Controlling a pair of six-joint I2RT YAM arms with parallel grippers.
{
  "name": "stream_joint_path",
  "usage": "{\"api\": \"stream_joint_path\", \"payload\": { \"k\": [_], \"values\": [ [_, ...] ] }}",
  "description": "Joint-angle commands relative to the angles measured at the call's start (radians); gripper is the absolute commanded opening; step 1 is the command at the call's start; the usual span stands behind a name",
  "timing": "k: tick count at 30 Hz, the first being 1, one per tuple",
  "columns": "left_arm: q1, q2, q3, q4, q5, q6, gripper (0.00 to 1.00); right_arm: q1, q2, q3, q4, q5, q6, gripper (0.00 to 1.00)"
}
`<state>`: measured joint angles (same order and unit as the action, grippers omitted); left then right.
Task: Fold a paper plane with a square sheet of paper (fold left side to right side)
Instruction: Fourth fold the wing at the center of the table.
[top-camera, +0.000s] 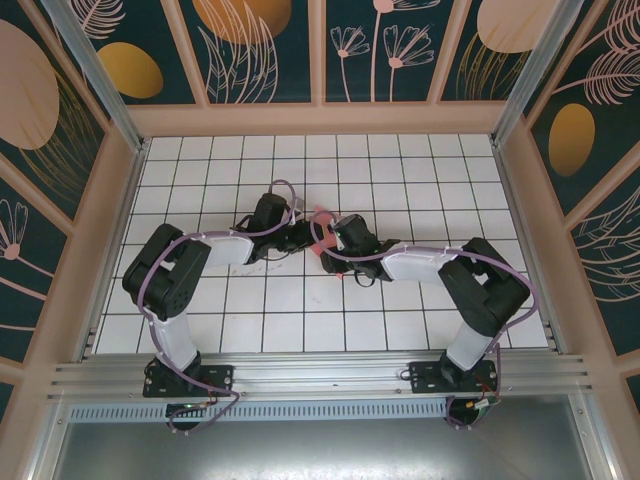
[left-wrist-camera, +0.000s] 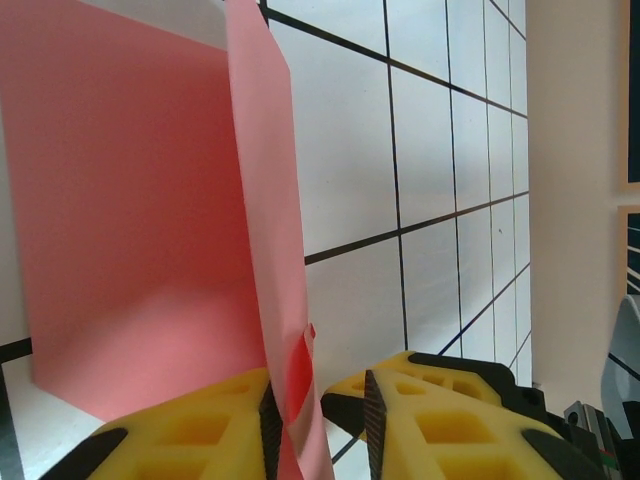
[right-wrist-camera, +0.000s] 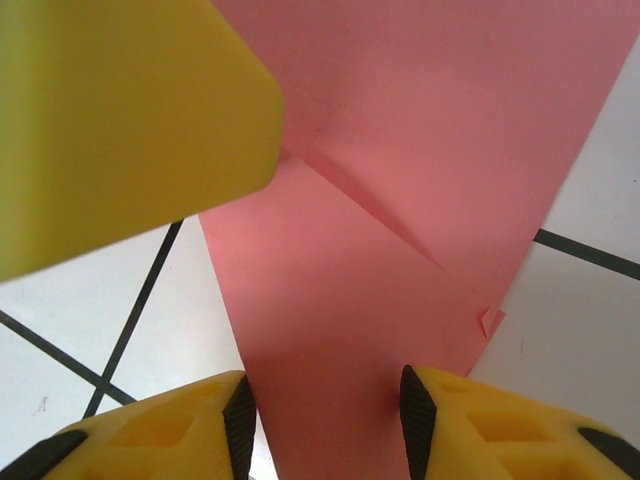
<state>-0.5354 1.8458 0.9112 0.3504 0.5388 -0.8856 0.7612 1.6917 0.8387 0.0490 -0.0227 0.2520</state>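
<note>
The square sheet of paper (top-camera: 321, 226), pink-red, sits mid-table between my two grippers, partly folded. In the left wrist view one part of the sheet (left-wrist-camera: 130, 220) lies flat while a flap (left-wrist-camera: 265, 200) stands upright. That flap runs down between my left gripper's (left-wrist-camera: 318, 425) jaws and leans on the left pad, with a gap to the right pad. My right gripper (right-wrist-camera: 328, 420) stands open over the sheet (right-wrist-camera: 400, 120), which shows a diagonal crease and a small bent corner (right-wrist-camera: 490, 320). A yellow finger of the left gripper (right-wrist-camera: 120, 120) hovers over the paper's upper left. Both grippers (top-camera: 305, 238) (top-camera: 330, 243) nearly touch.
The white tiled table (top-camera: 420, 180) with black grid lines reaches to beige-framed, dark patterned walls (left-wrist-camera: 570, 200) on all far sides. A metal rail (top-camera: 320, 375) runs along the near edge by the arm bases.
</note>
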Motion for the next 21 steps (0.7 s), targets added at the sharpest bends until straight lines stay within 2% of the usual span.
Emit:
{"api": "stream_joint_path", "payload": {
  "k": [1,7,18,21],
  "values": [
    [-0.005,-0.046,0.021,-0.023,-0.017,0.005,0.35,0.009,0.017,0.026,0.003,0.013,-0.017,0.42],
    [0.0,-0.087,0.013,-0.068,-0.057,0.03,0.41,0.009,0.019,0.007,0.001,0.007,-0.01,0.31],
    [0.037,-0.181,-0.047,-0.103,-0.12,0.04,0.47,0.009,0.022,-0.003,0.016,-0.03,0.0,0.05],
    [0.045,-0.21,-0.07,-0.121,-0.132,0.045,0.48,0.006,0.015,-0.011,0.04,-0.062,0.008,0.01]
  ]
}}
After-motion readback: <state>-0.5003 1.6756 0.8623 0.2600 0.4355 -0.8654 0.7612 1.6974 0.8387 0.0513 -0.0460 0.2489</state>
